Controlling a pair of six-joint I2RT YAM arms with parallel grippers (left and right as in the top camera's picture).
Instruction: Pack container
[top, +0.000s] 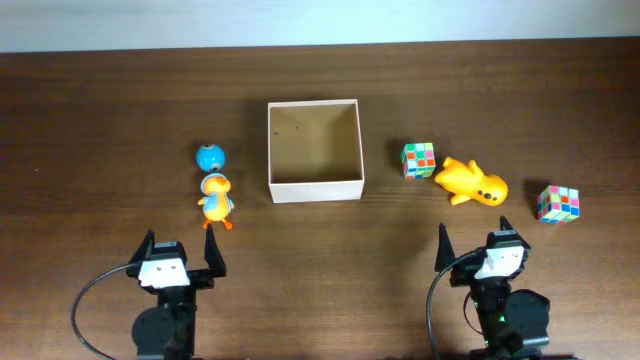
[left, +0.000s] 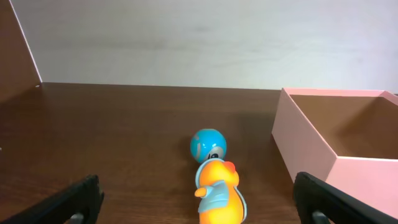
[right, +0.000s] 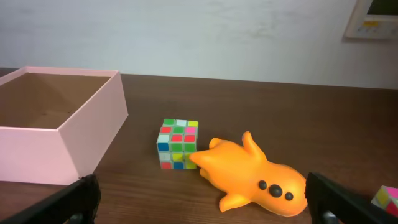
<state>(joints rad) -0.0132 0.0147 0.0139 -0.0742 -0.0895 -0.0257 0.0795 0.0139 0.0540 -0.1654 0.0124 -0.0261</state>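
I am at the near edge of the desk (top: 100, 120), with my left jaws and right jaws both spread wide and holding nothing. The container (top: 316, 189) stands in the middle of the desk between my two arms, I judge so that either can reach it. The toys are split the same way. The blue ball (top: 210, 157) and the toy duck (top: 216, 198), almost touching, lie on my left. A colour cube (top: 419, 159) pressed against an orange animal figure (top: 472, 182) lies on my right.

The container's floor is bare, and only the overhead view shows the second colour cube (top: 558, 203) whole, well off to the right. My right wrist catches just its corner. My left wrist shows a dark mark on the ball.
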